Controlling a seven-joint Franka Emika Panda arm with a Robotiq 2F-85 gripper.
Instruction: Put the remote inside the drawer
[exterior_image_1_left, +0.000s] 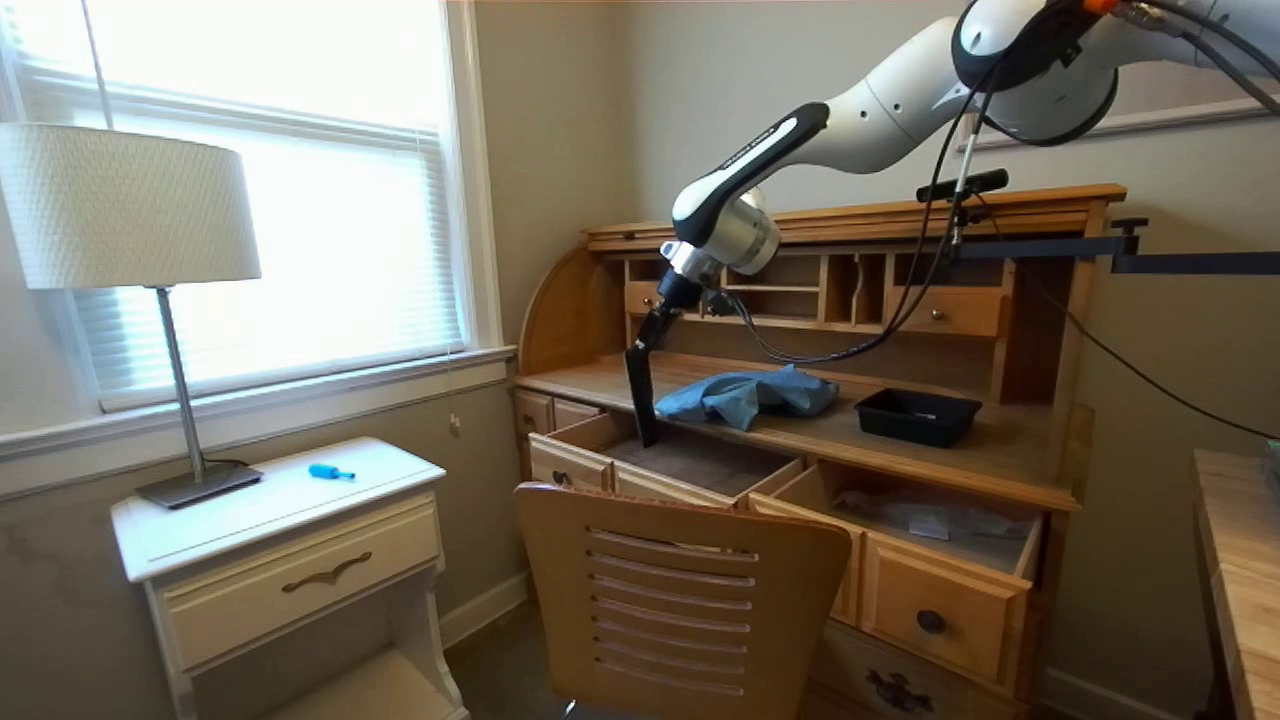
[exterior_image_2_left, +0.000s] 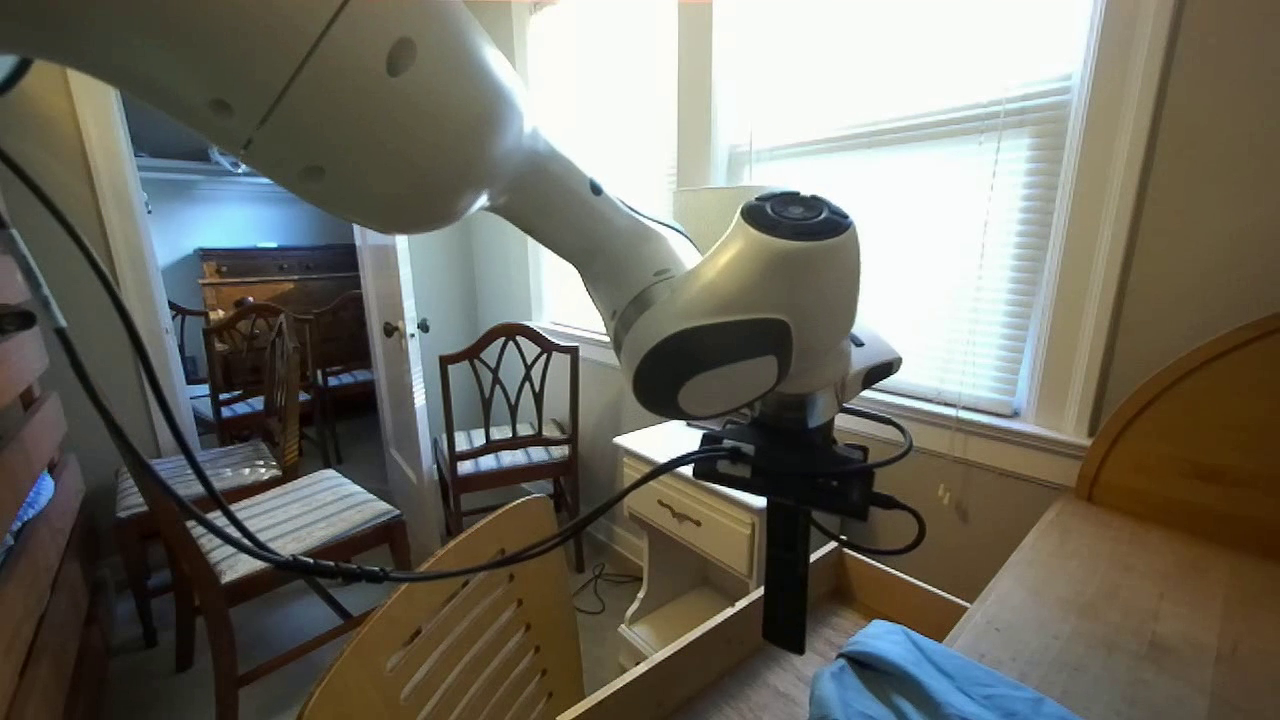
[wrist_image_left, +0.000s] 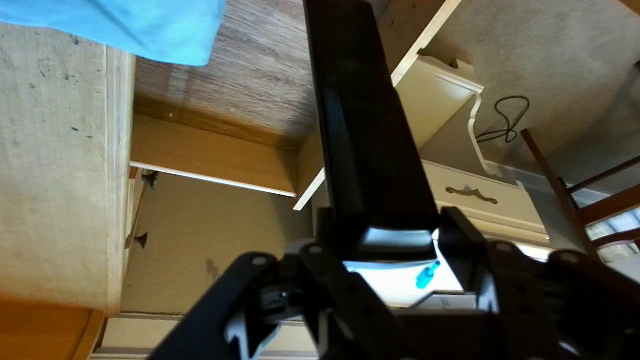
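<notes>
"Grip, in an exterior view?"
"My gripper (exterior_image_1_left: 650, 332) is clamped on the upper end of the remote (exterior_image_1_left: 641, 398), which hangs near-vertical over the pulled-out drawer (exterior_image_1_left: 720, 466)."

"Also in an exterior view?"
"The remote (exterior_image_2_left: 787, 580): low end over the drawer floor. Touching it? Can't tell."

"Wrist view?"
"Jaws blurred, tight on the remote's near end. A blue cloth (wrist_image_left: 150, 27) pokes past the desk (wrist_image_left: 55, 150) edge, over the drawer."

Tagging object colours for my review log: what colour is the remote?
The remote is black; it shows best in the wrist view.
</notes>
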